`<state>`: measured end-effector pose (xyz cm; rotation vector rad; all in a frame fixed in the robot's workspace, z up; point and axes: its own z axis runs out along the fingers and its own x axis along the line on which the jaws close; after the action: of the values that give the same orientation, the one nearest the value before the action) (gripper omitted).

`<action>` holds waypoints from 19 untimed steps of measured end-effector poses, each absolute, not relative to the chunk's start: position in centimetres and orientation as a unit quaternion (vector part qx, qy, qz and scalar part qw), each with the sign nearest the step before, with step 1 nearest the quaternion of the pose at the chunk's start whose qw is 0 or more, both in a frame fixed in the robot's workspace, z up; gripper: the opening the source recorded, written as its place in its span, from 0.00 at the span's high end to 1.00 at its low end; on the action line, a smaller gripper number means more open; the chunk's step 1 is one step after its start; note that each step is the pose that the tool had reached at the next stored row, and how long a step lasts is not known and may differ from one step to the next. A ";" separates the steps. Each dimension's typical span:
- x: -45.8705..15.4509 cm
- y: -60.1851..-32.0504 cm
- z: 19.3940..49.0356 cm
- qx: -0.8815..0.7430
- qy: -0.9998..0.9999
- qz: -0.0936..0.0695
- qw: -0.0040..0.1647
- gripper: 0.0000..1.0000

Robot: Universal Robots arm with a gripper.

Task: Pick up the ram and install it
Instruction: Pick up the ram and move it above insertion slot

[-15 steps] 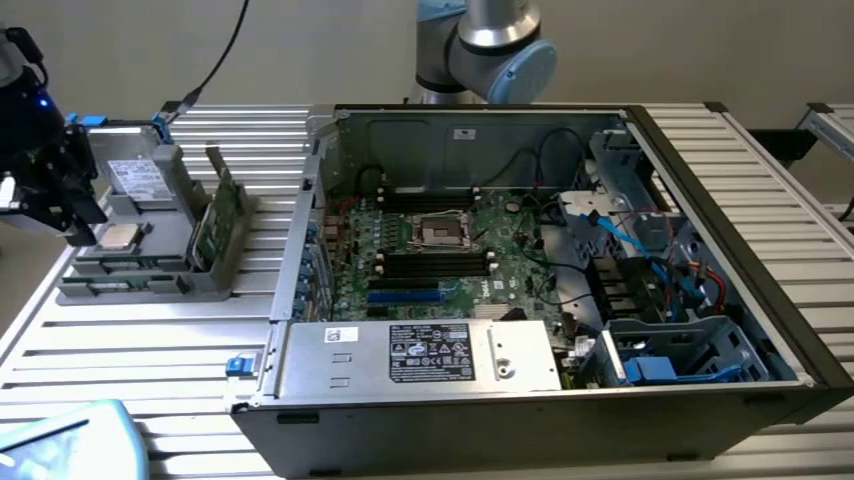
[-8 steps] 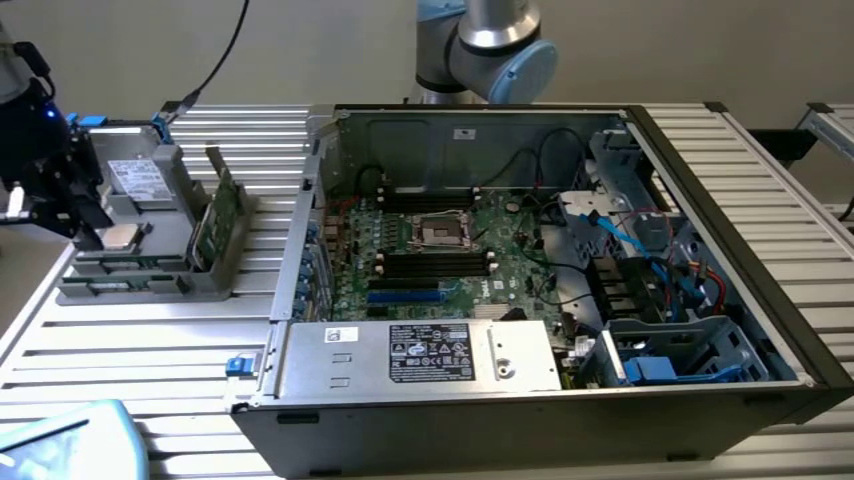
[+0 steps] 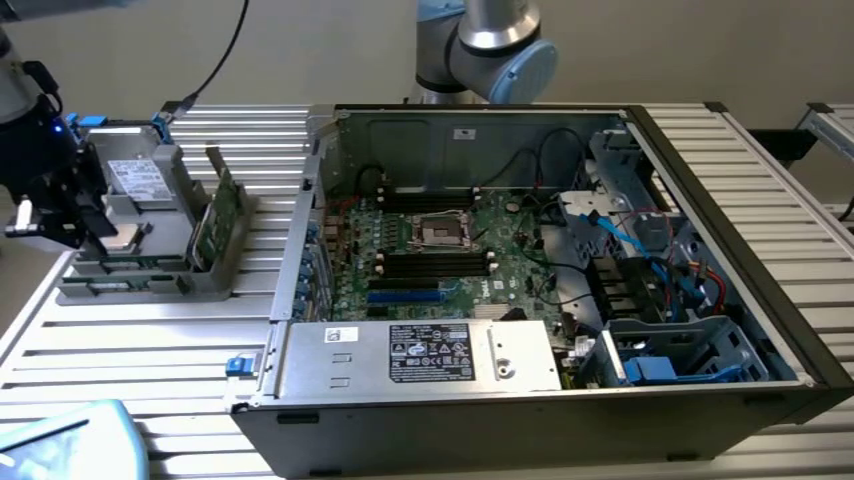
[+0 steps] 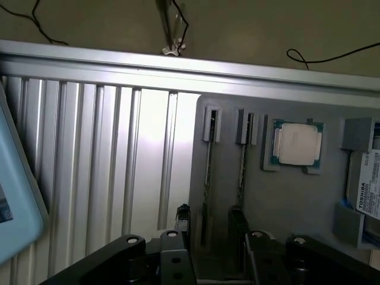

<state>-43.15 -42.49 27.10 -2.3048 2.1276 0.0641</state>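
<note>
Two ram sticks stand on edge in slots of a grey fixture [image 4: 285, 202]. The nearer ram stick [image 4: 207, 172] runs between my gripper's [image 4: 209, 222] two black fingers, which stand apart on either side without touching it. The second ram stick [image 4: 242, 172] lies just outside one finger [image 4: 236, 221]. In the exterior view my gripper [image 3: 60, 215] hangs over the fixture [image 3: 134, 270] at that view's left, away from the open computer case [image 3: 534, 400]. Black memory slots [image 3: 434, 262] show on the motherboard [image 3: 467, 285] inside the case.
A square silver processor [image 4: 297, 142] and a hard drive [image 4: 367, 190] sit in the same fixture. A tall green circuit board [image 3: 220, 215] stands upright in it. Ribbed aluminium table [image 4: 107, 166] surrounds everything. A light blue object [image 4: 15, 202] lies near the table's edge.
</note>
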 end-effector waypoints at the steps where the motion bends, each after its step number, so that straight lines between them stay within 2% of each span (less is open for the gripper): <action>1: -43.2 -42.5 27.0 -0.735 0.678 0.022 0.002 0.60; 9: -43.1 -43.0 26.0 -0.734 0.678 0.034 0.002 0.60; 15: -43.0 -43.4 25.0 -0.734 0.678 0.039 0.008 0.60; 19: -42.9 -43.5 24.6 -0.734 0.677 0.048 0.015 0.60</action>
<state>-42.94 -43.52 24.65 -2.2842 2.1070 0.1509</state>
